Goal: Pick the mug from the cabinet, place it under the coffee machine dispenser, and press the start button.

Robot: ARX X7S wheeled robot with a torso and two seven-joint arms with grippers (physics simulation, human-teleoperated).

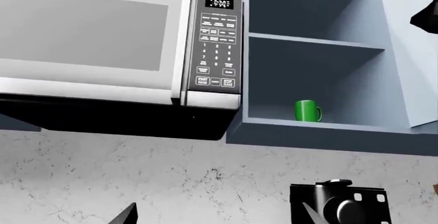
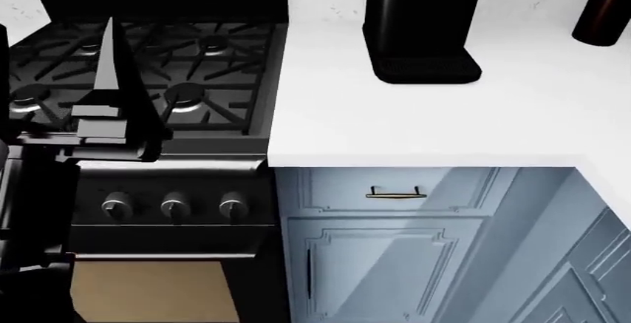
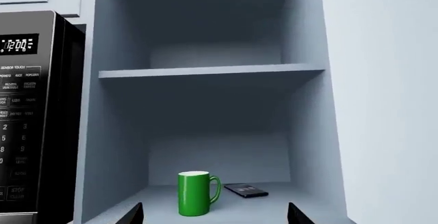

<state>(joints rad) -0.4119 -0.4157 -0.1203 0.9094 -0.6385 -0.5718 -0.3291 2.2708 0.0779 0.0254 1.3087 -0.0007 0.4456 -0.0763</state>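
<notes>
Standing upright on the open cabinet shelf, mug beside microwave.

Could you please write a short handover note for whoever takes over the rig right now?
Left gripper: open, empty, raised over the stove.
Right gripper: open, empty, facing the open cabinet, not yet touching anything.
Mug: upright on the cabinet's bottom shelf, beside a small dark flat object, right of the microwave.
Coffee machine: on the counter, drip tray bare.
Done: approach only.
Left: grasp mug, set it under the dispenser, press start.
</notes>
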